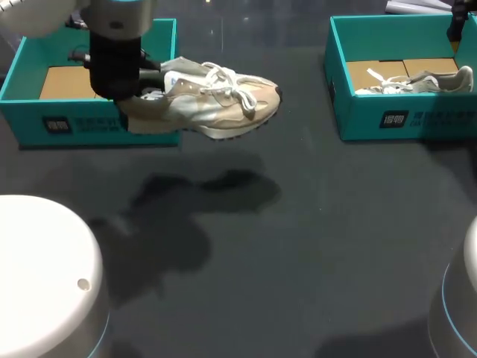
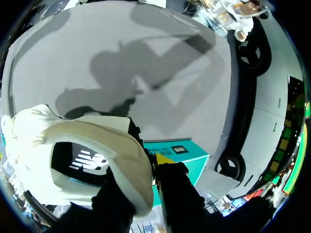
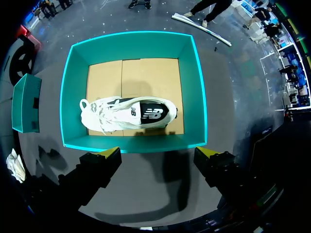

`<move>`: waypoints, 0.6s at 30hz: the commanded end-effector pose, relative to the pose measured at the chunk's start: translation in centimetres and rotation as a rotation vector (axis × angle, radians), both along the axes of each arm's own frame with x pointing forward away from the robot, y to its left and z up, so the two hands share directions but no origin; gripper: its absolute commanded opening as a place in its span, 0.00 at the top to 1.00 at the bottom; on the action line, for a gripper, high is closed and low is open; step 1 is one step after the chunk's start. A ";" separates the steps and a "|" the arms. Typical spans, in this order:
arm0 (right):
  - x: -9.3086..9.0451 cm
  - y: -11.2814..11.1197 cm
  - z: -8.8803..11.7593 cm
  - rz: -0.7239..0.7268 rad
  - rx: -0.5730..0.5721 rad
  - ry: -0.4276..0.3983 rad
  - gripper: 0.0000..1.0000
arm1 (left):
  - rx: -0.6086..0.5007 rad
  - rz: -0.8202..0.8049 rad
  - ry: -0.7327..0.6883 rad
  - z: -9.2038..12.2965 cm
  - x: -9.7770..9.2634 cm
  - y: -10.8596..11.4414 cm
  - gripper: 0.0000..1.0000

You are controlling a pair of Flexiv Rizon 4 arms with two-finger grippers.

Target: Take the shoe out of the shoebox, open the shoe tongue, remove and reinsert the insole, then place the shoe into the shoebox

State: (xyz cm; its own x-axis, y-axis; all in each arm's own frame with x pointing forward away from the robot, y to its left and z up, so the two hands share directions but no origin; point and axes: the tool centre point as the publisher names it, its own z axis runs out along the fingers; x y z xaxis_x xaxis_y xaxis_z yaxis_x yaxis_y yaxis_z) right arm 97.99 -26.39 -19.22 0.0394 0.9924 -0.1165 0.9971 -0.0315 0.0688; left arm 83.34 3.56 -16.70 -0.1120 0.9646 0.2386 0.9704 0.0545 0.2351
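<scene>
The beige sneaker (image 1: pixel 216 104) is held above the dark table (image 1: pixel 298 246), its heel clamped between the fingers of the left gripper (image 2: pixel 146 191), beside the left teal shoebox (image 1: pixel 74 123). Farther off, the right gripper (image 3: pixel 158 155) is spread wide, grasping nothing, above the right shoebox (image 3: pixel 68 97), in which a second sneaker (image 3: pixel 126 114) is laid.

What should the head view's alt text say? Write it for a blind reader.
The left gripper holds a beige shoe by its heel in the air over the dark table, beside the left teal shoebox, toe pointing toward the middle. A second shoe lies in the right teal shoebox.
</scene>
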 end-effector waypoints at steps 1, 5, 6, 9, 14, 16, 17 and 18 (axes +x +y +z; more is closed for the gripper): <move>0.0 0.0 0.0 -0.001 0.000 0.000 0.00 | -0.011 -0.006 0.021 -1.2 -0.8 -1.0 1.00; 0.0 0.0 0.0 -0.001 0.000 0.000 0.00 | -0.032 -0.004 0.067 -2.1 -1.7 -2.0 1.00; 0.0 0.0 0.0 -0.001 0.000 0.000 0.00 | -0.029 -0.008 0.074 -2.4 -2.0 -2.3 1.00; 0.0 0.0 0.0 -0.001 0.000 0.000 0.00 | -0.024 -0.021 0.081 -2.6 -2.4 -2.7 1.00; 0.0 0.0 0.0 -0.001 0.000 0.000 0.00 | -0.024 -0.021 0.081 -2.6 -2.4 -2.7 1.00; 0.0 0.0 0.0 -0.001 0.000 0.000 0.00 | -0.024 -0.021 0.081 -2.6 -2.4 -2.7 1.00; 0.0 0.0 0.0 -0.001 0.000 0.000 0.00 | -0.024 -0.021 0.081 -2.6 -2.4 -2.7 1.00; 0.0 0.0 0.0 -0.001 0.000 0.000 0.00 | -0.024 -0.021 0.081 -2.6 -2.4 -2.7 1.00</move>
State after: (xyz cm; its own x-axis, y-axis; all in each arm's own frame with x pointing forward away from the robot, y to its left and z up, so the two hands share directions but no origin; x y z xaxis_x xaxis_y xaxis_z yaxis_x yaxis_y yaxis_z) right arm 97.98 -26.40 -19.22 0.0395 0.9924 -0.1165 0.9971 -0.0316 0.0688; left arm 80.93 0.86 -19.52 -0.0740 0.9719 0.2235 0.9870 0.0394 0.1556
